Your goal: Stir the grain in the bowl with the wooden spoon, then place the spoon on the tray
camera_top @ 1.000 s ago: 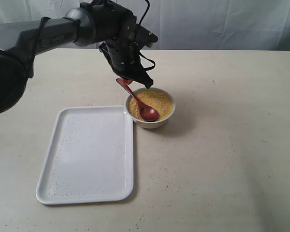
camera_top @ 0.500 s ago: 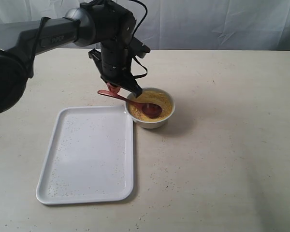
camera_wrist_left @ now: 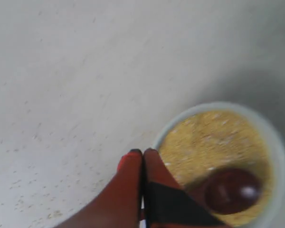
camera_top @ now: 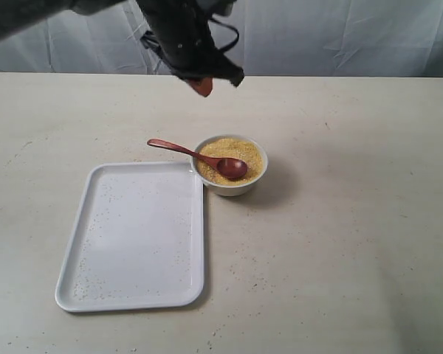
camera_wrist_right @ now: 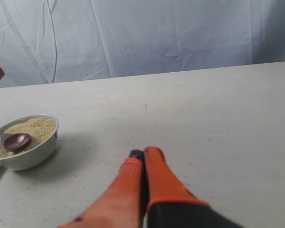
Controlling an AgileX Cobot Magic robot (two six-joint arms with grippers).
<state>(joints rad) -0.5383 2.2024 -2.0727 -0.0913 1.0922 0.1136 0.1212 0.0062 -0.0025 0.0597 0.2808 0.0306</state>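
Observation:
The small white bowl (camera_top: 238,189) stands by the far right corner of the white tray (camera_top: 133,236), filled with yellow-orange grain (camera_top: 242,150). The wooden spoon (camera_top: 196,155) rests free, its head in the grain and its handle sticking out over the rim to the left. My left gripper (camera_top: 202,86) hangs well above the bowl, shut and holding nothing. In the left wrist view its fingertips (camera_wrist_left: 133,156) are pressed together over the bowl's rim (camera_wrist_left: 277,142), beside the spoon's head (camera_wrist_left: 232,191). My right gripper (camera_wrist_right: 143,153) is shut and empty over bare table, with the bowl (camera_wrist_right: 33,154) well away from it.
Stray grains speckle the tray and the beige table (camera_top: 340,243). A pale wrinkled curtain (camera_top: 340,37) closes off the far side. The right arm is out of the exterior view.
My left gripper moved away from the spoon's handle and rose up and back, away from the bowl. The spoon stayed lying in the grain, handle pointing left.

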